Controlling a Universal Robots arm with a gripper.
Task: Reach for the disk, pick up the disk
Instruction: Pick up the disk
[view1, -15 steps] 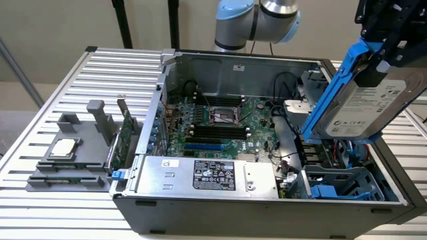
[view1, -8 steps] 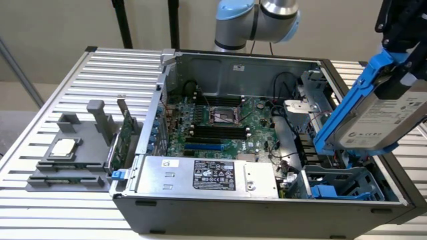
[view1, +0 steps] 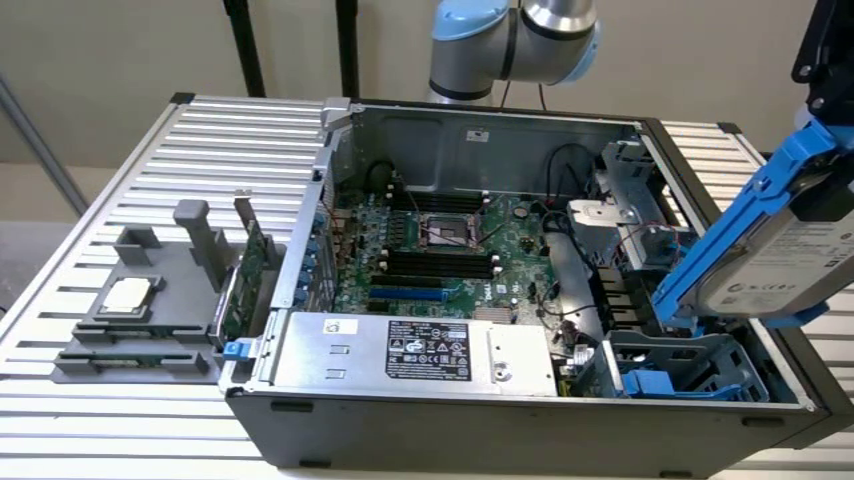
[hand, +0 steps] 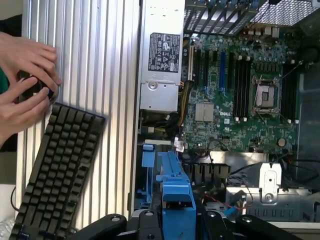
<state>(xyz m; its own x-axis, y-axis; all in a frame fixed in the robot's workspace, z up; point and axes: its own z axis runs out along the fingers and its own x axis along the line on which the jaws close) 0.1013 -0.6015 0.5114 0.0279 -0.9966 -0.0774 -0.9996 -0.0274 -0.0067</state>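
While lifted above the case, one disk (view1: 787, 250) hangs in the claw (hand: 177, 220).

The disk (view1: 787, 262) is smooth silver-grey metal with a white paper label, in a glossy blue plastic frame (view1: 747, 215). The table (view1: 227, 150) is ribbed, bare metal with a dull sheen. The keyboard (hand: 55, 170) is matt black plastic; the case (view1: 534, 425) is dark, matt metal.

— Where is the computer case (view1: 534, 420) placed?
— On the counter (view1: 80, 250), lid off, with the motherboard (view1: 441, 250) inside and the power supply (view1: 414, 350) at its near wall.
— And the disk (view1: 787, 250)?
— It is held above the case's edge at the exterior view's right; the drive cage (view1: 694, 365) is seen below it.
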